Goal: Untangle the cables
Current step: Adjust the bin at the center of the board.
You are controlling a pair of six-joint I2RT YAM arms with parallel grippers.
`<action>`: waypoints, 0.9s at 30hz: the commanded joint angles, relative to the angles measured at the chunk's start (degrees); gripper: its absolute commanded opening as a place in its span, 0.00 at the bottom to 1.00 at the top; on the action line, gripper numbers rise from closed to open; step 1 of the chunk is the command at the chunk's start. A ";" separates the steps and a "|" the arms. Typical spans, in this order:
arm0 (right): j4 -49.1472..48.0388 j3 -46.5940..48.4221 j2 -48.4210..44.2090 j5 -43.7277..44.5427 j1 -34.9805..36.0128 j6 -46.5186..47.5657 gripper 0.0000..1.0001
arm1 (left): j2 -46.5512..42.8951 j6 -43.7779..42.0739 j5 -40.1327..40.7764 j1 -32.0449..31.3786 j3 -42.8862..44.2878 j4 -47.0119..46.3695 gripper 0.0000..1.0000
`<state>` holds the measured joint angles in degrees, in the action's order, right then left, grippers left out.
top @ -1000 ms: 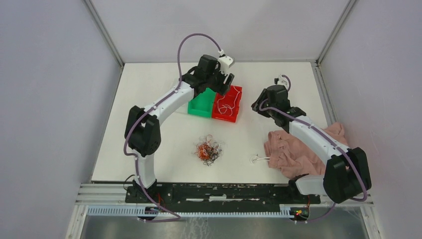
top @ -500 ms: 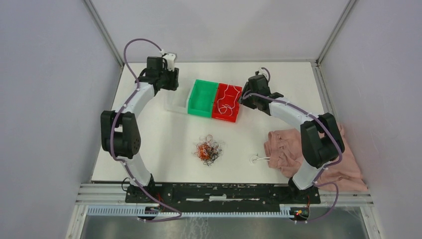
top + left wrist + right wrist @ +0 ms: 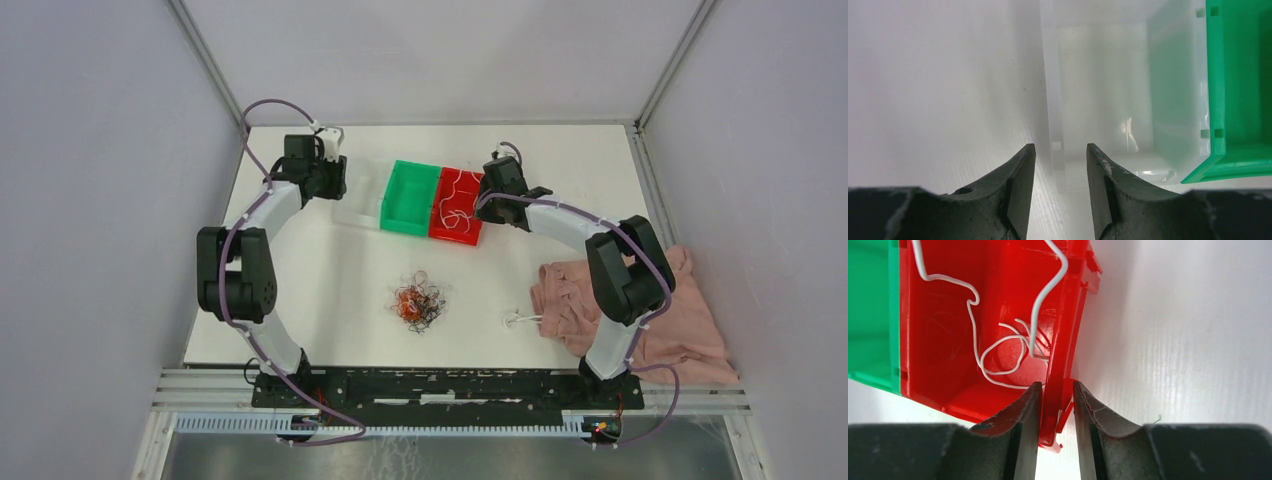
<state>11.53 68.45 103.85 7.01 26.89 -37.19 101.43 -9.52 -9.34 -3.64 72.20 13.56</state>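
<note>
1. Top view:
   - The tangle (image 3: 418, 303) of orange/black cables sits mid-table (image 3: 300, 290), well apart from both grippers.
   - One stray white cable (image 3: 518, 320) lies just beside the cloth (image 3: 650, 320).
   - Three bins stand in a row at the far side: clear bin (image 3: 358, 208), green bin (image 3: 410, 197) and red bin (image 3: 457, 215). The red bin has white cables (image 3: 455, 192) inside, so prob. one bin per colour.
   - Both arms reach far fwd with elbows out. The left gripper (image 3: 330, 182) is at the row's left end, the right gripper (image 3: 487, 200) at its right end.
   - My read: they bracket the row to shift or steady it, not to sort yet.
2. Left wrist:
   - The left gripper (image 3: 1059, 150) is spread, one finger either side of the clear bin's left wall. The wall is in the gap but not pinched.
   - Nothing visible in that bin. The green bin touches its far side.
3. Right wrist:
   - The right gripper (image 3: 1054, 385) is part open around the red bin's right wall, a finger on each side.
   - The white cables loop on the bin floor, one strand running close to that wall. A hard tug on the bin could jostle it.
</note>
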 commanded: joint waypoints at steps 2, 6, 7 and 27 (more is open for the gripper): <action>1.61 3.03 -0.98 1.91 -0.13 9.27 0.34 | -5.99 -1.41 -5.65 0.55 -1.72 -0.11 0.51; 2.39 3.83 -0.71 1.71 -0.15 11.90 0.34 | -8.95 -0.72 -7.91 0.56 -5.10 0.53 0.52; 2.81 4.13 -0.63 2.02 -0.22 12.69 0.34 | -9.72 -0.63 -8.53 0.55 -5.93 0.69 0.52; 6.35 -8.79 -22.22 -6.94 12.57 3.31 0.72 | -22.74 -3.36 -20.77 0.59 -11.05 14.62 0.60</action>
<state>18.41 64.79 83.77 8.67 36.16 -28.05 80.93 -9.61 -24.53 -3.09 58.33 23.57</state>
